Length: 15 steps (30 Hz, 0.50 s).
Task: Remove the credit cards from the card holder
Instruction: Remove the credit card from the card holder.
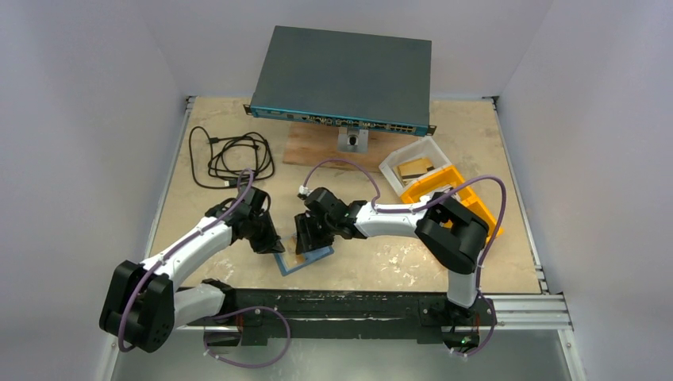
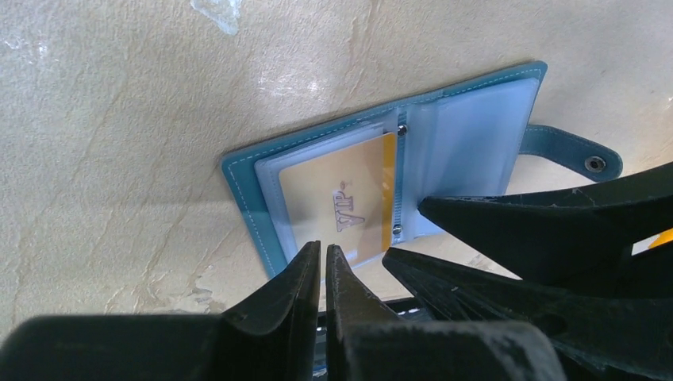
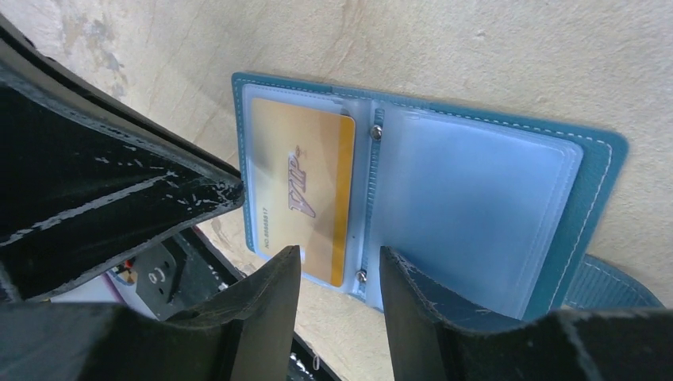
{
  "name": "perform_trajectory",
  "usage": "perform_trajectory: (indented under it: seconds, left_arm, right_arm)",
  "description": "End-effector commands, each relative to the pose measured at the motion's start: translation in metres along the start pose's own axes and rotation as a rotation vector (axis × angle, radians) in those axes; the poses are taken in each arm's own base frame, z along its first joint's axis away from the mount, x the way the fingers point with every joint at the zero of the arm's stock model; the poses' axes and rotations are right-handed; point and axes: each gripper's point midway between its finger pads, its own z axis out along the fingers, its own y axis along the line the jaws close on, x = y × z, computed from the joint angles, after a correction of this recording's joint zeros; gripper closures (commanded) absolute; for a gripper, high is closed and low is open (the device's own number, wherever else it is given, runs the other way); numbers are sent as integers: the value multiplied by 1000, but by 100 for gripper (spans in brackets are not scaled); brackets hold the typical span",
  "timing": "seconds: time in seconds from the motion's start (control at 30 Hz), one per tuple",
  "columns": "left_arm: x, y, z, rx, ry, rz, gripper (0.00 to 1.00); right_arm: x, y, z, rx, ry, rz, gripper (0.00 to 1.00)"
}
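Observation:
The teal-blue card holder (image 1: 305, 260) lies open and flat on the table near the front edge. It also shows in the left wrist view (image 2: 238, 171) and the right wrist view (image 3: 597, 171). A gold "VIP" credit card (image 2: 341, 202) sits in its clear pocket on one page (image 3: 301, 186); the other page's clear pockets look empty. My left gripper (image 2: 323, 248) is shut and empty, its tips at the card page's near edge. My right gripper (image 3: 340, 255) is open, just above the holder's spine, straddling the card's edge and the rivet.
A snap tab (image 2: 571, 151) sticks out from the holder. A clear tub (image 1: 394, 169) with tan cards (image 1: 415, 168) and an orange bin (image 1: 478, 205) stand at the right. A network switch (image 1: 341, 75) on a wooden board (image 1: 313, 147) is at the back, a black cable (image 1: 234, 155) at the back left.

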Motion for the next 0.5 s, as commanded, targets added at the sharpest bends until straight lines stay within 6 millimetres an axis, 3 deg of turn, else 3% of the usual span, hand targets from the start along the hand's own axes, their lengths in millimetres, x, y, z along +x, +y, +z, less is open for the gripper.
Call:
perform_trajectory:
  seconds: [0.0,0.47]
  left_arm:
    - [-2,1,3,-2,-6,-10,95]
    - [-1,14,9,-63,-7,-7,97]
  right_arm:
    - [-15,26,-3,-93,-39,-18,59]
    - [-3,13,7,-82,-13,22,59]
